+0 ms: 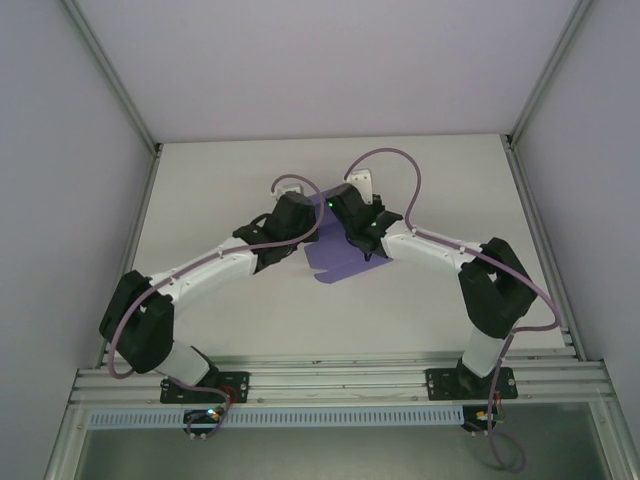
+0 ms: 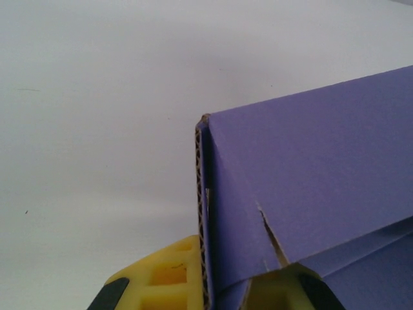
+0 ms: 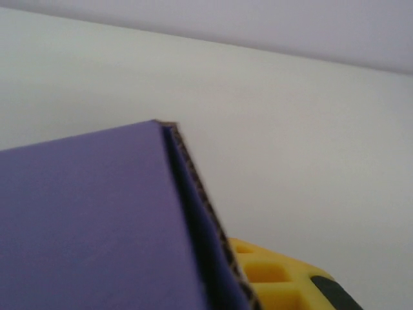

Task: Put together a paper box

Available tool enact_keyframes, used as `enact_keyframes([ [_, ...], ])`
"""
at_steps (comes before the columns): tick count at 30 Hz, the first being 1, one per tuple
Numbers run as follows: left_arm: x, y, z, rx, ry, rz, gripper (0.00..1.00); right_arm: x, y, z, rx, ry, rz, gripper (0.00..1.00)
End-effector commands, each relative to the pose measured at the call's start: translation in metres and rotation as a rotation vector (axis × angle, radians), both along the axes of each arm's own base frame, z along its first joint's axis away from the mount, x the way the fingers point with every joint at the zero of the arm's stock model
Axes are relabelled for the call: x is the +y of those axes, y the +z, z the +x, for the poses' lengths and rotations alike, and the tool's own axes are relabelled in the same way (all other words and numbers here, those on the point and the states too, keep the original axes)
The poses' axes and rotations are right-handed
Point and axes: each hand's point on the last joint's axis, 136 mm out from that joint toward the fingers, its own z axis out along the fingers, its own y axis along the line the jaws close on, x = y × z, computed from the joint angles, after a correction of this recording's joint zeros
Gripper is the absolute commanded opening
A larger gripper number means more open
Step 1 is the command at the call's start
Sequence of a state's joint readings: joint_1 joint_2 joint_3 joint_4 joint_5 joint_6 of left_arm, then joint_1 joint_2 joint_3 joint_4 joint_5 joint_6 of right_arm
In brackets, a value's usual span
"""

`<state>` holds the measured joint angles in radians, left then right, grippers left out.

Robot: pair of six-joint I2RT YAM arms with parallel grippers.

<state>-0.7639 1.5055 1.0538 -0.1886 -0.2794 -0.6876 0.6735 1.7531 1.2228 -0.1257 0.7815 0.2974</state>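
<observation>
Yellow fingers [image 2: 161, 281] of my left gripper [image 2: 219, 287] pinch the paper box [image 2: 310, 168], and tearing is the risk.
Left wrist: both fingers are clamped on the folded wall's corrugated edge, beside a ragged slit; a harder pull could, I judge, rip it further. Right wrist: one yellow finger [image 3: 277, 274] presses the raised card's edge, its partner hidden. Top: my arms reach inward, elbows out, wrists nearly meeting over the box mid-table [image 1: 220, 180]; the right gripper [image 1: 352, 235] is still part open; if it clamps too, opposing tugs may crease it.

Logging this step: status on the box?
Left gripper shut on paper box, folded edge. Right gripper not yet shut on it. Box partly folded, not yet formed. Nothing in the way.
</observation>
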Motion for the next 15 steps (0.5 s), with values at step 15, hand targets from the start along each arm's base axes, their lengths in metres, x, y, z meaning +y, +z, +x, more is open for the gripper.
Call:
enact_keyframes([
  [15, 0.059, -0.007, 0.008, -0.004, 0.156, 0.133, 0.0, -0.009, 0.002, -0.009, -0.062, 0.271, 0.185, 0.28],
])
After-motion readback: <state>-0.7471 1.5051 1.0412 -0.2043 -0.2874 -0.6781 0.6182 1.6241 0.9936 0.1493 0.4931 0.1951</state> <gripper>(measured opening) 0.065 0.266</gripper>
